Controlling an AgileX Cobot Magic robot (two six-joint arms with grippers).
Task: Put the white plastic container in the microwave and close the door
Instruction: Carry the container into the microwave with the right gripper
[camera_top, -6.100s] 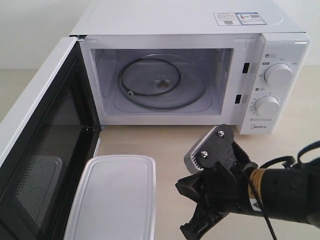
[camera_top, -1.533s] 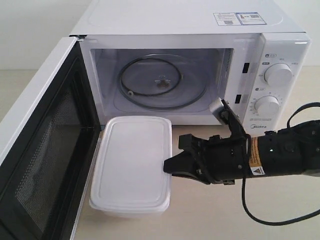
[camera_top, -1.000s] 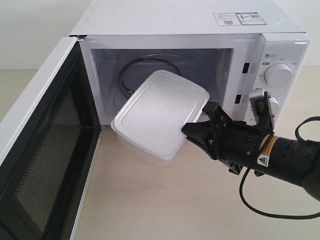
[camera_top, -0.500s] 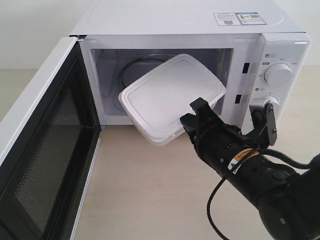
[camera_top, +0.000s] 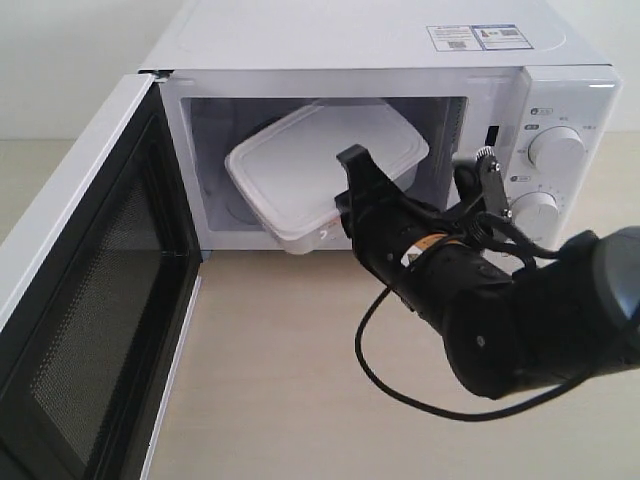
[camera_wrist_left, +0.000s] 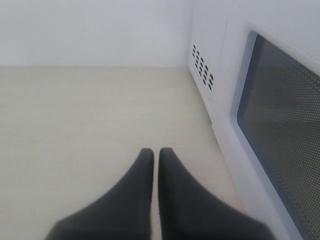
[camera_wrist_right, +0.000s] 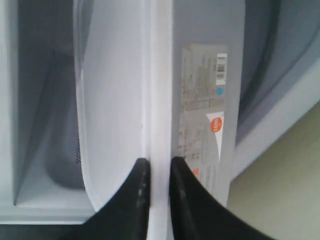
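Note:
The white plastic container (camera_top: 320, 165) hangs tilted, most of it inside the open cavity of the microwave (camera_top: 350, 50), its near corner sticking out past the opening. My right gripper (camera_top: 345, 200) is shut on the container's rim. In the right wrist view the two black fingers (camera_wrist_right: 137, 200) pinch that rim, with the container's (camera_wrist_right: 115, 90) lid on one side and its labelled wall on the other. The door (camera_top: 80, 300) stands swung wide open at the left. My left gripper (camera_wrist_left: 156, 155) is shut and empty, low over the table beside the outer face of the door (camera_wrist_left: 280, 130).
Two round knobs (camera_top: 555, 148) sit on the microwave's right panel, close behind my right arm (camera_top: 500, 320). The arm's black cable (camera_top: 400, 385) loops over the light wooden table (camera_top: 290, 400) in front of the microwave.
My right gripper has carried the container further up and into the microwave cavity. The arm has swung left and forward. The door has not moved.

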